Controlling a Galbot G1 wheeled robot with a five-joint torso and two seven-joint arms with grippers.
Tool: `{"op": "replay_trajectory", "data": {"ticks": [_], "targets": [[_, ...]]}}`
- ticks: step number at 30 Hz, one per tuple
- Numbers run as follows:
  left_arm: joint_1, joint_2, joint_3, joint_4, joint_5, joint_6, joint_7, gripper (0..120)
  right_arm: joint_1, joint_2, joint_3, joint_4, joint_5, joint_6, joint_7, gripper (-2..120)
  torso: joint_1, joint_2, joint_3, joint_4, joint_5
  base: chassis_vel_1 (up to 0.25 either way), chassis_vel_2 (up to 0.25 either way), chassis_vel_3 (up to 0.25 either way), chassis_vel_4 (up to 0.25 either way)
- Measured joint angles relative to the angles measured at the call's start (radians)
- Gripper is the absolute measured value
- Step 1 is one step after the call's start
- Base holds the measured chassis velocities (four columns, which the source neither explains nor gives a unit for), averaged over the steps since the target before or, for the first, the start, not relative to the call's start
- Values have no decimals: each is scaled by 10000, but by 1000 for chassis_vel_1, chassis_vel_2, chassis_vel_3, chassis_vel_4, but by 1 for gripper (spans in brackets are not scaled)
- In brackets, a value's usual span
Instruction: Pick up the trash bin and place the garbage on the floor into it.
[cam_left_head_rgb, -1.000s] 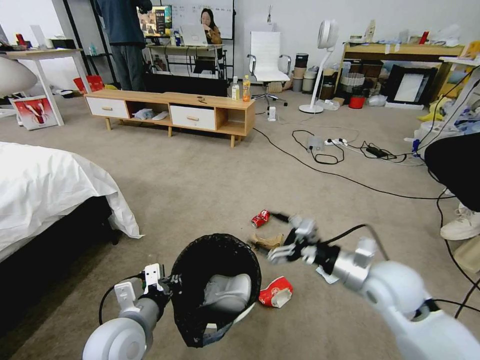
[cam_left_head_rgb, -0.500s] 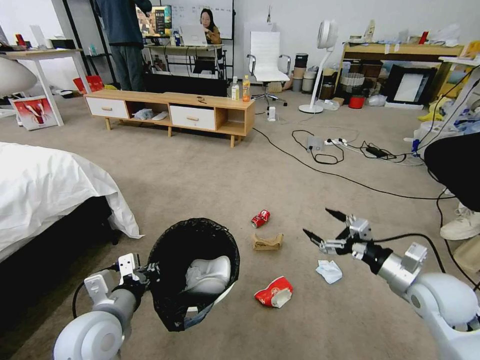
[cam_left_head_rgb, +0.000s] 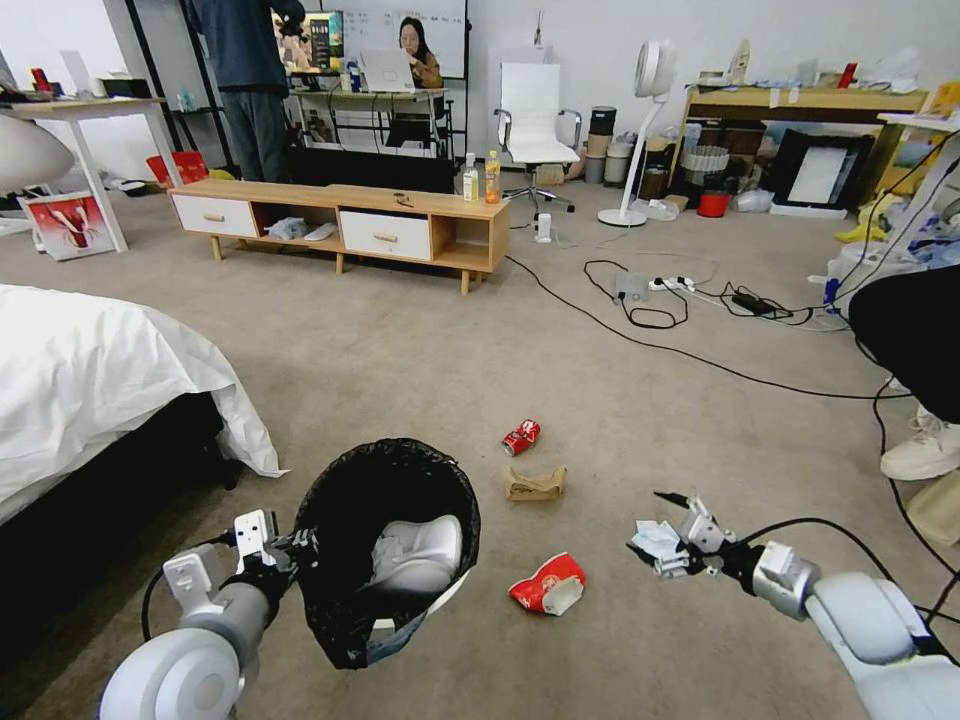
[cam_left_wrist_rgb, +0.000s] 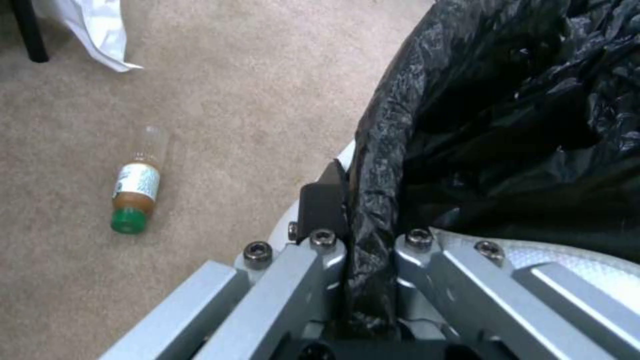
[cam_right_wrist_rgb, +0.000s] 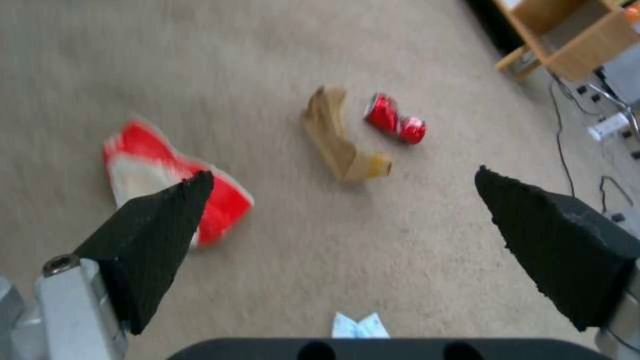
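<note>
Nearby, left hand (cam_left_wrist_rgb: 347, 250) clamps trash bin (cam_left_head_rgb: 385, 545); right hand (cam_left_head_rgb: 660, 525), fingers apart, seemingly over tissue (cam_left_head_rgb: 655, 538).

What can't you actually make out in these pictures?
- White tissue, head view: partly covered by the right pincer; cut off at the edge in the right wrist view.
- Trash bin contents: dark bag hides all but something pale.
- Green-capped bottle label, left wrist view: too small to read.

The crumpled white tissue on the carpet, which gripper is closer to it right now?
Right. The right gripper is open and hovering above the crumpled white tissue. The left gripper is across the floor, shut on the trash bin rim.
</note>
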Motion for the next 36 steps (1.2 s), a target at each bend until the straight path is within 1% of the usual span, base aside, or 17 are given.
{"op": "replay_trajectory", "data": {"ticks": [1, 2, 3, 4, 6, 7, 9, 10, 12, 16, 19, 20, 22, 23, 24, 29, 36], "targets": [[23, -2, 9, -7, 6, 0, 8, 3, 287, 176, -122, -452, -447, 292, -34, 100, 0, 0, 0, 1, 0, 0, 0, 0, 0], [23, -2, 9, -7, 6, 0, 8, 3, 287, 176, -122, -452, -447, 292, -34, 100, 0, 0, 0, 1, 0, 0, 0, 0, 0], [35, -4, 13, -9, 15, -3, 15, 3, 535, 309, -300, -885, -600, 469, -35, 100, 0, 0, 0, 2, -1, 0, 0, 0, 0], [35, -4, 13, -9, 15, -3, 15, 3, 535, 309, -300, -885, -600, 469, -35, 100, 0, 0, 0, 2, -1, 0, 0, 0, 0], [41, -13, 15, -11, 28, -7, 18, 3, 979, 508, -739, -1856, -610, 719, 30, 100, 0, 0, 0, 2, -1, 0, 0, 0, 0], [41, -13, 15, -11, 28, -7, 18, 3, 979, 508, -739, -1856, -610, 719, 30, 100, 0, 0, 0, 2, -1, 0, 0, 0, 0], [57, -18, 16, -11, 37, -12, 27, 3, 1310, 740, -1080, -2668, -633, 895, 111, 100, 0, 0, 0, -2, 0, 0, 0, 0, 0], [57, -18, 16, -11, 37, -12, 27, 3, 1310, 740, -1080, -2668, -633, 895, 111, 100, 0, 0, 0, -2, 0, 0, 0, 0, 0], [74, -21, 14, -11, 42, -15, 32, 3, 1631, 1031, -1384, -3386, -747, 1066, 197, 100, 0, 0, 0, -1, -1, 0, 0, 0, 0], [75, -20, 12, -9, 49, -18, 39, 3, 1927, 1306, -1637, -3890, -806, 1153, 283, 100, 0, -1, 0, 1, -1, 0, 0, 0, 0], [75, -36, 11, 15, 65, -20, 43, 3, 2535, 1911, -2030, -4740, -896, 1257, 468, 100, 0, 0, 1, 2, -2, 0, 0, 0, 0], [75, -36, 11, 15, 65, -20, 43, 3, 2535, 1911, -2030, -4740, -896, 1257, 468, 100, 0, 0, 1, 2, -2, 0, 0, 0, 0], [83, -49, 25, 40, 90, -23, 46, 3, 3007, 2297, -2204, -5436, -1003, 1372, 544, 100, 0, 0, 0, 5, -3, 0, 0, 0, 0], [83, -49, 25, 40, 90, -23, 46, 3, 3007, 2297, -2204, -5436, -1003, 1372, 544, 100, 0, 0, 0, 5, -3, 0, 0, 0, 0], [91, -58, 33, 51, 107, -26, 55, 3, 3244, 2462, -2243, -5848, -1072, 1458, 567, 100, 0, 0, 0, 3, -2, 0, 0, 0, 0], [112, -65, 63, 69, 136, -34, 79, 3, 3612, 2657, -2279, -6517, -1123, 1528, 680, 100, 0, 0, 0, 0, -3, 0, 0, 0, 0], [116, -79, 108, 72, 184, -42, 88, 3, 3559, 2724, -2416, -6586, -1126, 1490, 710, 100, 0, -1, 0, -1, 0, 0, 0, 0, 0]]}}
